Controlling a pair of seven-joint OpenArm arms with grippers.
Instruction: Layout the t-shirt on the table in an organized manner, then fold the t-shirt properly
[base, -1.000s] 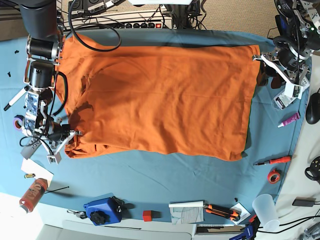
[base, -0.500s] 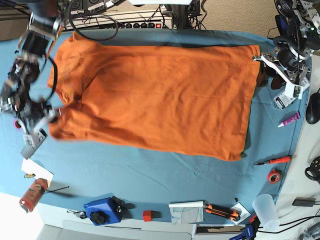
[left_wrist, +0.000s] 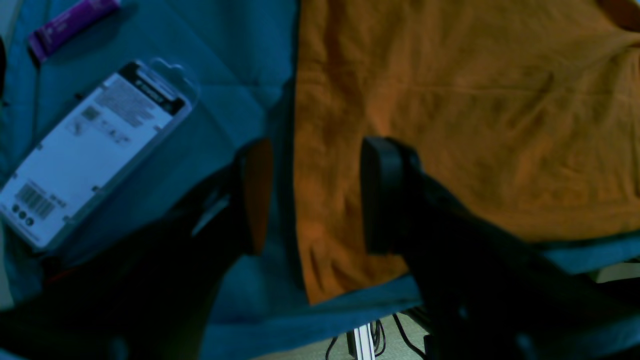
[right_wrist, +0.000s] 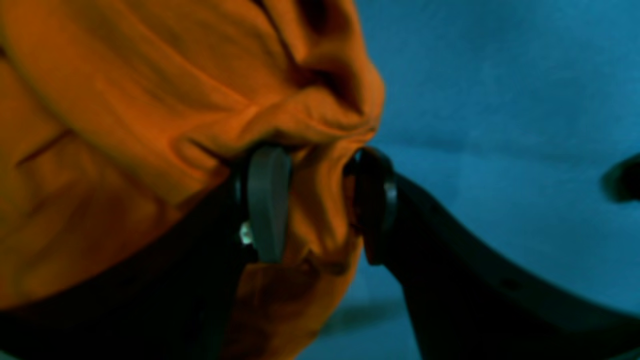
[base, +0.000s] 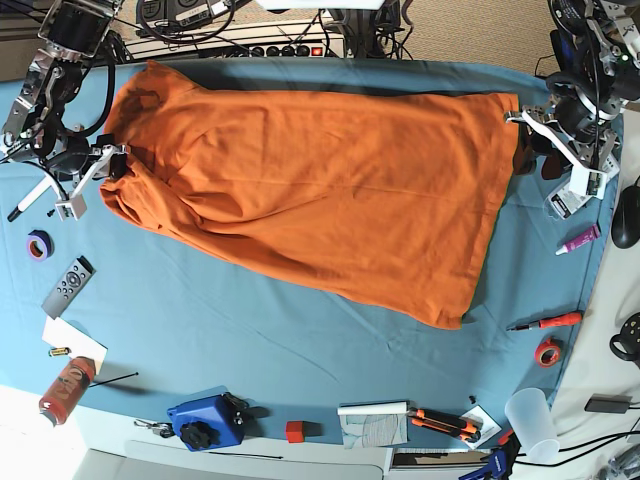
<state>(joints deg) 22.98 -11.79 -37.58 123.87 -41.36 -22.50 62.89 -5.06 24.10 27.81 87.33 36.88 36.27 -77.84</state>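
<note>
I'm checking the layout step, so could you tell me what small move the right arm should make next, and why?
Probably draw the right gripper back off the t-shirt and re-grasp the bunched edge. Its fingers stand apart with gathered cloth between them, and that end lies crumpled on the table, while the left gripper sits open over the flat far edge.

Non-task items along the edges. Left: purple tape roll (base: 39, 244), grey remote control (base: 68, 286), white paper (base: 73, 341), red spray can (base: 66, 388). Front: blue case (base: 206, 423), small red block (base: 294, 431), orange-handled pliers (base: 445, 424), clear plastic cup (base: 531, 423). Right: red screwdriver (base: 546, 322), red tape roll (base: 547, 352), purple tube (base: 579, 239), blister pack (left_wrist: 90, 150).
</note>
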